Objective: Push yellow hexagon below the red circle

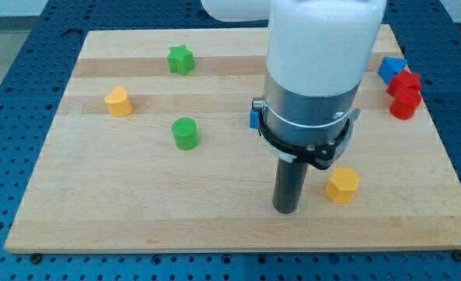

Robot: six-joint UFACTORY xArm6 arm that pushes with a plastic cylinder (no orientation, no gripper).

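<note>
The small yellow plastic hexagon block (342, 185) is sitting near the front right of the wooden board (136, 211), well apart from the red plastic circle block (403, 104) at the far right edge. My tip (285, 209) is resting just left of the hexagon; having no fingers, it is gripping nothing. The hexagon looks light, rigid and slippery, likely spinning unless pushed squarely against a flat side.

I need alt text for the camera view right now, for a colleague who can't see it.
My tip rests on a wooden board, just left of the yellow hexagon near the view's bottom. The red circle sits at the right edge by a red star and blue block; two green blocks and a yellow heart lie left.
</note>
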